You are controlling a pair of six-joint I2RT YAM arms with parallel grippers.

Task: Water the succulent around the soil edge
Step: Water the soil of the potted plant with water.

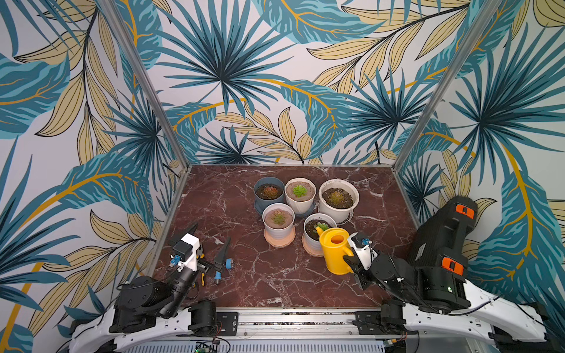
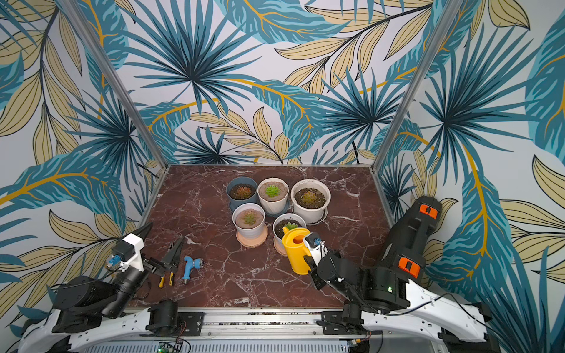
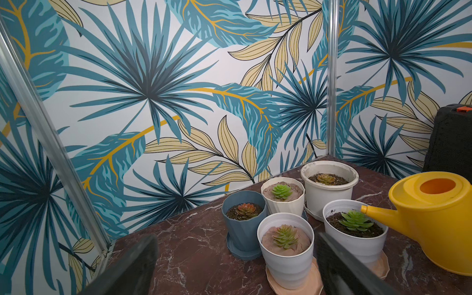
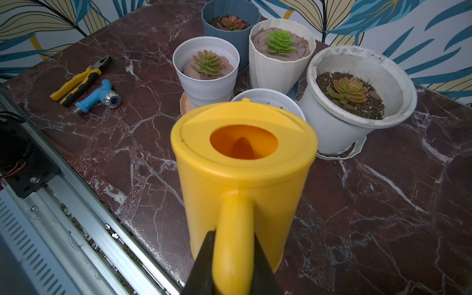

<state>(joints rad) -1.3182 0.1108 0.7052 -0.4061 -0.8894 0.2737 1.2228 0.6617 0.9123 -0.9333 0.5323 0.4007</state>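
Yellow plastic watering can [image 1: 334, 253], one only. Your right pincer [image 4: 233, 233] is clamped narrow on its curved handle, one finger on each side. The can sits toward the front right of the red-brown marble surface [image 1: 232, 284]. Whether its base rests there cannot be told from these views.

Five pots, clustered mid-surface, with one rosette in each:
- Back row, three: a blue-grey faceted pot [image 1: 269, 195] with a reddish plant, a cream faceted pot [image 1: 300, 200] with a bright green one, and a large round white pot [image 1: 338, 211] with an olive-red one.
- Front row, two, each on a peach saucer: a white ribbed pot [image 1: 278, 229] with pale clay-like soil, and a white dark-soil pot [image 3: 357, 245] just beside the can.

The green succulent [image 3: 355, 221] in that last pot is your target. The can's spout tip [image 3: 364, 210] hangs over the rim on the can's side, above the soil edge and just short of the leaves.

Your left pincer [image 1: 208, 243] is spread wide and holds nothing, low at the front left.

Beside it lie two loose tools, close together: one pair of yellow-and-black pliers [image 4: 81, 79] and one blue hose nozzle [image 4: 98, 98].
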